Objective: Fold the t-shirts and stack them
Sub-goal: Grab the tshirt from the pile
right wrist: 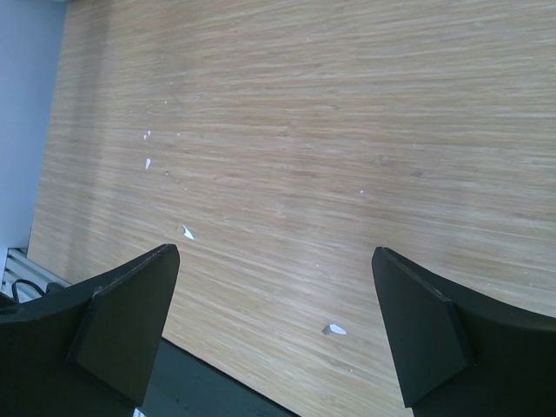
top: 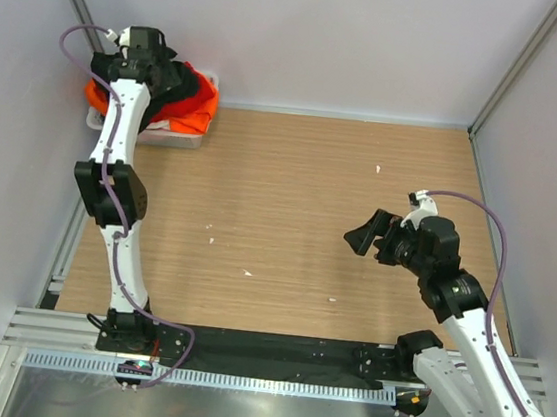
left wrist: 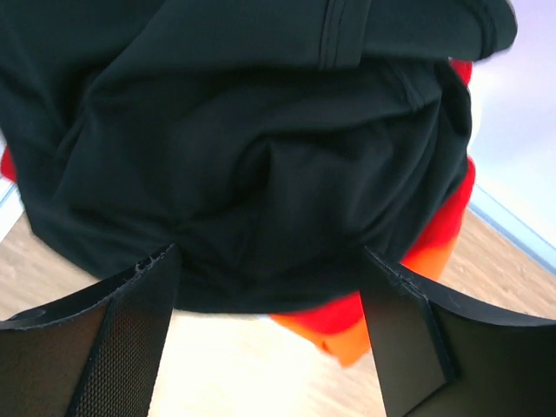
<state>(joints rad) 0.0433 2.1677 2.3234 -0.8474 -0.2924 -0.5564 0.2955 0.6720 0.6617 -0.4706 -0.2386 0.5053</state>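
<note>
T-shirts (top: 185,97) lie heaped in the white tub (top: 171,139) at the far left corner of your table (top: 309,202), with the black shirt (left wrist: 261,156) on top. Your left gripper (left wrist: 269,252) has its fingers spread wide, and black cloth bulges between the tips. Your right gripper (right wrist: 274,252) hangs wide open over bare wood.

The black t-shirt (left wrist: 261,174) is soft, matt cloth with a stitched hem; the red t-shirt (left wrist: 459,204) and orange t-shirt (left wrist: 343,343) look equally smooth. The desk (right wrist: 347,130) shows matt wood grain. The tub (top: 171,139) is white plastic.
</note>
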